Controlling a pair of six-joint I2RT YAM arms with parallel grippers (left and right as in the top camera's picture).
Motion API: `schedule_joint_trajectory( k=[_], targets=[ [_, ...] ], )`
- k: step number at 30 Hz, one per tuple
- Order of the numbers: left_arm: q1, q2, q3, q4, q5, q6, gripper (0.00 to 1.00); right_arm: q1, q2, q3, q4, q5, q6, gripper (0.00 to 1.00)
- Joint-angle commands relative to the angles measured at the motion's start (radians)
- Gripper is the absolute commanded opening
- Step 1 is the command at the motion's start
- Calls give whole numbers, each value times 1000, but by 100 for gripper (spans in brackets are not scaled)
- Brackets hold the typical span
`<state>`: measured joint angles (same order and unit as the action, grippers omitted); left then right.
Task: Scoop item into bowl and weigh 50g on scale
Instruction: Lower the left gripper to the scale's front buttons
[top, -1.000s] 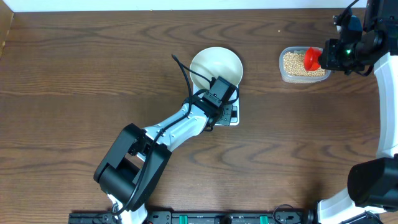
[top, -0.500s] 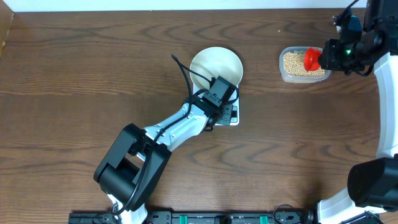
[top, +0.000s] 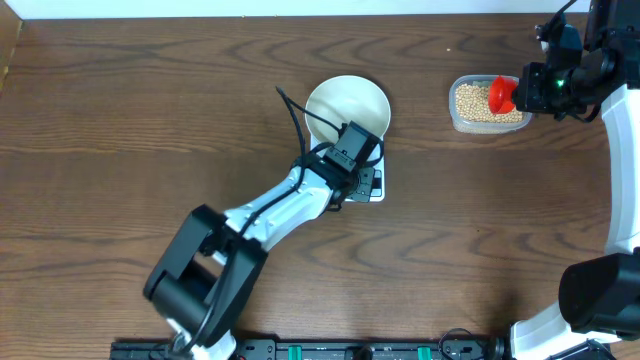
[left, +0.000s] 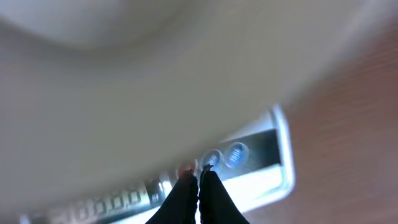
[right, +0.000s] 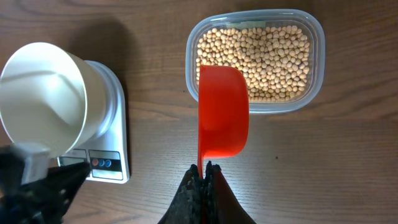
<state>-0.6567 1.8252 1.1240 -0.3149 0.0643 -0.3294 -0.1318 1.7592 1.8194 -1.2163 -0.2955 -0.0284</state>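
The white bowl (top: 347, 104) stands on the white scale (top: 377, 190). My left gripper (top: 366, 176) is shut and holds nothing, its tips (left: 199, 175) down at the round buttons (left: 236, 154) on the scale's (left: 273, 163) front, under the bowl's (left: 155, 74) rim. My right gripper (top: 522, 92) is shut on the handle of a red scoop (top: 501, 95). In the right wrist view the scoop (right: 223, 112) hangs over the near edge of the clear tub (right: 314, 37) full of tan beans (right: 267, 53). No beans show in the scoop or in the bowl (right: 43, 93).
The tub (top: 456, 118) sits at the back right, about a hand's width right of the bowl. The left arm (top: 270, 212) lies diagonally from the front left to the scale. The wall edge runs along the back of the wooden table (top: 120, 120).
The left arm's lower links have shifted slightly toward the front left. Its gripper stays at the scale's buttons, and the right gripper with the scoop has not moved.
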Motion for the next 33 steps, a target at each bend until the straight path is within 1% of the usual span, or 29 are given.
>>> schedule_joint_trajectory(
  k=[1, 7, 13, 22, 28, 33],
  targets=[
    [0, -134, 15, -13, 5, 63, 6, 2, -3, 17, 3, -10, -14, 1],
    [0, -232, 15, -21, -6, 109, 7, 2, -3, 17, 23, -10, -14, 1],
    [2, -236, 15, -18, -6, 154, 7, 2, -3, 17, 26, -10, -14, 1],
    [64, -238, 15, -18, -4, 153, 7, 2, -3, 17, 35, -10, -14, 1],
    [73, -253, 15, -114, -5, 153, 7, 3, -3, 17, 35, -10, -14, 1],
    [73, -326, 15, -210, -36, 154, 7, 3, -3, 17, 35, -10, -14, 1]
  ],
)
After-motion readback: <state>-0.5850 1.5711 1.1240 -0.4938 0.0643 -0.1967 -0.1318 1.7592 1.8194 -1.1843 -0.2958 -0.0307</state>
